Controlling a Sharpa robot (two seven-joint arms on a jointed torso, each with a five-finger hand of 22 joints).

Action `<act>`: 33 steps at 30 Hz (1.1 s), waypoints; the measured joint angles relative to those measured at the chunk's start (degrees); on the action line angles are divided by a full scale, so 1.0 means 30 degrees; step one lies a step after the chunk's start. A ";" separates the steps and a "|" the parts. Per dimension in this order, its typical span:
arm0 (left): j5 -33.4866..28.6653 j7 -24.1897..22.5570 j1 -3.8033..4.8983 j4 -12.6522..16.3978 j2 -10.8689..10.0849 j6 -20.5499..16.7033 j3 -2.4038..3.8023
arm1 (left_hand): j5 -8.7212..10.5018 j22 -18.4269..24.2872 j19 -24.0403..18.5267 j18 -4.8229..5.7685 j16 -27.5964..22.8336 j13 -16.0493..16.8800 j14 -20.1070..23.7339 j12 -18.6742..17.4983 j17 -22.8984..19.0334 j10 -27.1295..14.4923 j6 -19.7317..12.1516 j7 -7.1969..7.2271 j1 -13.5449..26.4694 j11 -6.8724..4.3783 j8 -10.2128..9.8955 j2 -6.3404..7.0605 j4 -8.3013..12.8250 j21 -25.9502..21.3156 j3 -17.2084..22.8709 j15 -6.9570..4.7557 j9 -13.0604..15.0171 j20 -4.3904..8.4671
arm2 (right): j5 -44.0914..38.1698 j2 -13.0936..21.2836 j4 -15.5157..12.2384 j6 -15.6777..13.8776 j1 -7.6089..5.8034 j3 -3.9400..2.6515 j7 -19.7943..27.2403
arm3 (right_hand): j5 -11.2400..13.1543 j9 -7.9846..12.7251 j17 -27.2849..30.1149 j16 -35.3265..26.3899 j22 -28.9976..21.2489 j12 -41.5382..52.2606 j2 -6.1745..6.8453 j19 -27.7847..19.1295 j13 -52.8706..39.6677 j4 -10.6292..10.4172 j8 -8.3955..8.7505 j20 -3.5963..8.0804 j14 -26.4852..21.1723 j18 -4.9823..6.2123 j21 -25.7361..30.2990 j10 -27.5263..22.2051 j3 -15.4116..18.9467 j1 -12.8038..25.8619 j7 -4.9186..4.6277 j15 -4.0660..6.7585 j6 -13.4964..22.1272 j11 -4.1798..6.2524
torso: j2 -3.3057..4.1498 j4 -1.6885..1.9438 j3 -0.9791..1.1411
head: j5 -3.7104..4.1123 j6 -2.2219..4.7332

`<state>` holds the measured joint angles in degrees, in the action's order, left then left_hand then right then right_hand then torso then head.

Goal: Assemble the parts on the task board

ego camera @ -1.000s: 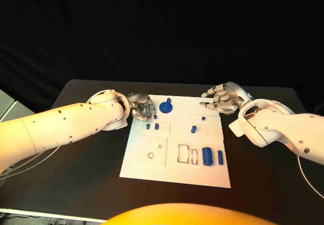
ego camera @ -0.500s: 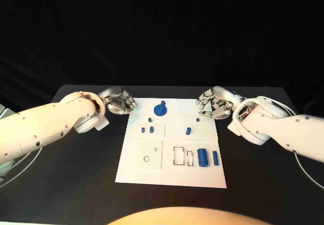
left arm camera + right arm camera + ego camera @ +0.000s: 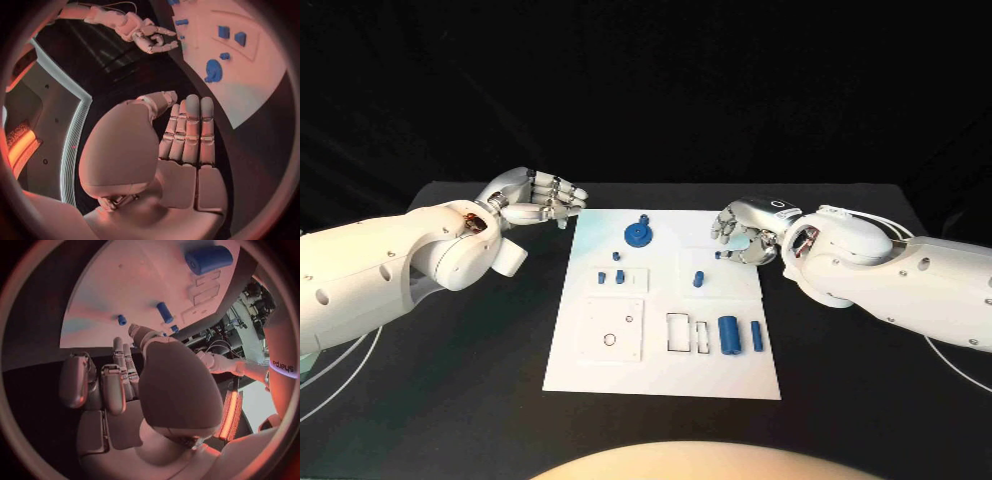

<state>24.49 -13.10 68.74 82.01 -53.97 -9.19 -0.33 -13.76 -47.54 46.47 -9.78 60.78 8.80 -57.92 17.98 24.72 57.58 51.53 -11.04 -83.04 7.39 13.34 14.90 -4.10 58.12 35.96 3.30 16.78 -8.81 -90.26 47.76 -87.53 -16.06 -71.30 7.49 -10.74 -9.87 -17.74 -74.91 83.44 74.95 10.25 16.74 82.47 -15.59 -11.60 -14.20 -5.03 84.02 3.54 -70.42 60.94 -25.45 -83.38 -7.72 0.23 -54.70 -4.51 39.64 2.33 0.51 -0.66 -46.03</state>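
The white task board (image 3: 661,370) lies in the middle of the black table. On its far part a blue disc with a knob (image 3: 638,235) lies among several small blue pegs (image 3: 619,276). A thick blue cylinder (image 3: 730,334) and a slim one (image 3: 757,335) lie on the near right part. My left hand (image 3: 531,205) hovers off the board's far left corner, fingers straight, holding nothing. My right hand (image 3: 747,230) hangs over the far right edge near a peg (image 3: 721,254), fingers loosely bent and empty. The left wrist view shows the disc (image 3: 214,71). The cylinder (image 3: 208,259) appears in the right wrist view.
Outlined recesses (image 3: 694,332) and a square plate with holes (image 3: 616,328) mark the board's near half. Bare black table (image 3: 473,380) lies on both sides of the board. My right hand (image 3: 147,32) shows across the board in the left wrist view.
My left hand has drawn back from beside the disc to off the board's far left corner. My right hand has moved slightly in over the far right edge. The camera shifted too.
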 measured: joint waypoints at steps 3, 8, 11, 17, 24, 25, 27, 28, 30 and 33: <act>-0.1263 -0.0613 0.0000 0.0244 -0.0176 0.0199 0.0000 | 0.0000 0.0001 0.0001 0.0001 0.0000 0.0005 0.0000 0.0014 0.0000 -0.0001 0.0000 0.0000 0.0014 -0.0001 0.0000 -0.0014 0.0000 0.0000 0.0000 0.0000 -0.0001 0.0000 | -0.0543 -0.0133 0.0089 0.0364 0.0082 0.0007 -0.0285 | -0.0229 0.0026 0.0000 0.0001 -0.0001 -0.0135 0.0000 0.0001 0.0214 0.0103 0.0001 0.0002 0.0000 0.0000 -0.0008 0.0066 -0.0003 0.0000 0.0010 -0.0001 -0.0011 0.0065 | 0.0005 0.0004 -0.0002 | 0.0026 -0.0016; -0.2506 -0.1203 0.0000 0.0510 -0.0324 0.0453 0.0000 | 0.0000 0.0002 0.0001 0.0008 0.0000 0.0016 -0.0001 0.0014 -0.0022 -0.0001 0.0000 0.0001 0.0014 -0.0001 -0.0001 -0.0015 -0.0001 0.0000 -0.0001 -0.0001 -0.0002 0.0000 | -0.1065 -0.0359 0.0253 0.0831 0.0222 0.0019 -0.0588 | -0.0596 0.0054 0.0001 0.0000 -0.0002 -0.0246 -0.0074 0.0071 0.0586 0.0158 0.0001 0.0071 0.0000 0.0000 -0.0008 0.0300 -0.0056 0.0074 0.0099 -0.0001 -0.0103 0.0104 | 0.0005 0.0004 -0.0004 | 0.0040 -0.0079; -0.2961 -0.1432 0.0000 0.0611 -0.0374 0.0555 0.0000 | 0.0000 0.0002 0.0001 0.0010 0.0000 0.0015 -0.0001 0.0089 -0.0022 -0.0002 -0.0001 0.0001 -0.0054 -0.0001 0.0000 -0.0083 -0.0001 0.0000 0.0000 -0.0001 -0.0002 -0.0001 | -0.1271 -0.0545 0.0427 0.1045 0.0325 0.0036 -0.0712 | -0.0806 0.0054 0.0001 0.0000 -0.0003 -0.0389 -0.0074 0.0143 0.0787 0.0272 0.0002 -0.0002 0.0000 0.0000 -0.0095 0.0514 -0.0261 0.0074 0.0104 -0.0001 -0.0346 0.0100 | 0.0005 -0.0004 -0.0002 | 0.0020 -0.0106; -0.3487 -0.1703 0.0000 0.0753 -0.0438 0.0679 -0.0003 | 0.0000 -0.0076 0.0002 0.0010 -0.0144 0.0063 0.0068 0.0292 -0.0093 -0.0003 -0.0002 0.0001 -0.0344 -0.0002 -0.0001 -0.0373 0.0237 0.0065 -0.0075 -0.0070 -0.0003 0.0000 | -0.1509 -0.0876 0.0907 0.1167 0.0438 0.0054 -0.0844 | -0.0786 0.0053 -0.0002 -0.0002 -0.0004 -0.0688 -0.0135 0.0212 0.1267 0.0296 0.0002 0.0068 -0.0001 -0.0001 -0.0217 0.0967 -0.0979 0.0134 0.0124 -0.0001 -0.0618 0.0120 | 0.0005 -0.0009 0.0015 | -0.0002 -0.0132; -0.3840 -0.1834 0.0000 0.0815 -0.0482 0.0748 -0.0003 | 0.0000 -0.0097 0.0002 0.0012 -0.0145 0.0062 0.0068 0.0292 -0.0092 -0.0004 -0.0002 0.0001 -0.0344 -0.0003 0.0067 -0.0373 0.0237 0.0064 -0.0075 -0.0070 -0.0003 -0.0001 | -0.1588 -0.1131 0.1166 0.1016 0.0511 0.0003 -0.0858 | -0.0370 0.0053 -0.0014 -0.0003 -0.0006 -0.0970 -0.0199 0.0347 0.1772 0.0347 0.0003 0.0067 0.0000 -0.0001 -0.0373 0.1529 -0.1973 0.0401 0.0143 -0.0001 -0.0957 0.0169 | 0.0009 -0.0013 0.0027 | -0.0051 -0.0181; -0.3885 -0.1845 0.0001 0.0815 -0.0491 0.0753 -0.0003 | 0.0001 -0.0111 -0.0002 0.0012 -0.0144 0.0062 0.0068 0.0334 -0.0100 -0.0005 -0.0002 0.0001 -0.0344 -0.0003 0.0067 -0.0373 0.0257 0.0092 -0.0055 -0.0070 -0.0006 0.0003 | -0.1588 -0.1166 0.1173 0.0981 0.0531 -0.0006 -0.0858 | -0.0370 0.0037 -0.0014 -0.0004 -0.0006 -0.0988 -0.0204 0.0347 0.1886 0.0391 0.0003 0.0067 0.0000 -0.0003 -0.0374 0.1562 -0.2089 0.0405 0.0145 -0.0001 -0.0971 0.0152 | 0.0009 -0.0013 0.0029 | -0.0064 -0.0190; -0.3936 -0.1854 0.0001 0.0811 -0.0498 0.0759 -0.0003 | -0.0066 -0.0239 -0.0068 0.0011 -0.0219 0.0077 0.0068 0.0446 -0.0167 -0.0005 0.0039 -0.0039 -0.0531 -0.0003 0.0067 -0.0559 0.0566 0.0306 0.0085 -0.0070 -0.0033 0.0070 | -0.1587 -0.1213 0.1185 0.0948 0.0556 -0.0020 -0.0860 | -0.0370 -0.0027 -0.0013 -0.0004 -0.0007 -0.1037 -0.0353 0.0351 0.2024 0.0405 -0.0084 0.0071 0.0000 -0.0002 -0.0857 0.1984 -0.2258 0.0554 0.0211 -0.0001 -0.1212 0.0213 | 0.0009 -0.0024 0.0033 | -0.0092 -0.0205; -0.3959 -0.1856 0.0001 0.0804 -0.0499 0.0763 -0.0003 | -0.0084 -0.0290 -0.0068 0.0011 -0.0254 0.0079 0.0068 0.0496 -0.0183 -0.0004 0.0069 -0.0069 -0.0594 -0.0003 0.0067 -0.0623 0.0623 0.0376 0.0122 -0.0070 -0.0048 0.0069 | -0.1585 -0.1242 0.1197 0.0936 0.0565 -0.0026 -0.0867 | -0.0370 -0.0065 -0.0013 -0.0004 -0.0007 -0.1033 -0.0353 0.0410 0.2079 0.0477 -0.0158 0.0130 -0.0001 -0.0002 -0.1136 0.2146 -0.2331 0.0554 0.0227 -0.0001 -0.1338 0.0221 | 0.0007 -0.0026 0.0033 | -0.0099 -0.0212; -0.3998 -0.1858 0.0001 0.0792 -0.0501 0.0771 -0.0003 | -0.0136 -0.0396 -0.0067 0.0013 -0.0254 0.0078 0.0068 0.0496 -0.0209 -0.0005 0.0069 -0.0069 -0.0592 -0.0003 0.0067 -0.0620 0.0737 0.0502 0.0211 -0.0070 -0.0068 0.0070 | -0.1577 -0.1307 0.1239 0.0928 0.0590 -0.0043 -0.0889 | -0.0370 -0.0125 -0.0013 -0.0005 -0.0008 -0.1001 -0.0430 0.0414 0.2035 0.0550 -0.0215 0.0134 0.0000 -0.0002 -0.1381 0.2319 -0.2508 0.0631 0.0227 -0.0001 -0.1395 0.0272 | 0.0000 -0.0037 0.0035 | -0.0108 -0.0225; -0.4033 -0.1858 0.0001 0.0784 -0.0504 0.0786 -0.0003 | -0.0136 -0.0447 -0.0136 0.0012 -0.0254 0.0078 0.0068 0.0569 -0.0209 -0.0005 0.0069 -0.0069 -0.0592 -0.0003 0.0067 -0.0620 0.0737 0.0502 0.0211 -0.0070 -0.0068 0.0138 | -0.1572 -0.1371 0.1285 0.0931 0.0624 -0.0064 -0.0935 | -0.0451 -0.0151 -0.0012 -0.0005 -0.0008 -0.1000 -0.0503 0.0413 0.2002 0.0654 -0.0215 0.0134 -0.0001 -0.0004 -0.1381 0.2383 -0.2612 0.0704 0.0316 0.0000 -0.1485 0.0275 | -0.0011 -0.0040 0.0033 | -0.0112 -0.0249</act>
<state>12.39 -18.68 68.74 84.36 -55.48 -6.83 -0.34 -14.17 -48.88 46.06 -9.74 60.01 9.03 -57.72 19.69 24.09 57.56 51.74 -11.25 -84.82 7.39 13.54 13.04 -1.89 59.63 36.60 3.09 16.58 -8.39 -94.98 43.64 -83.68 -13.27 -69.43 7.30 -13.54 -11.22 -18.19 -74.94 83.43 74.92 7.25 15.23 83.71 -9.59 -9.64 -14.85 -4.62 84.02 3.53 -74.56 68.09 -33.29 -81.26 -6.77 0.23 -59.15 -3.68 39.61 2.21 0.60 -0.99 -46.77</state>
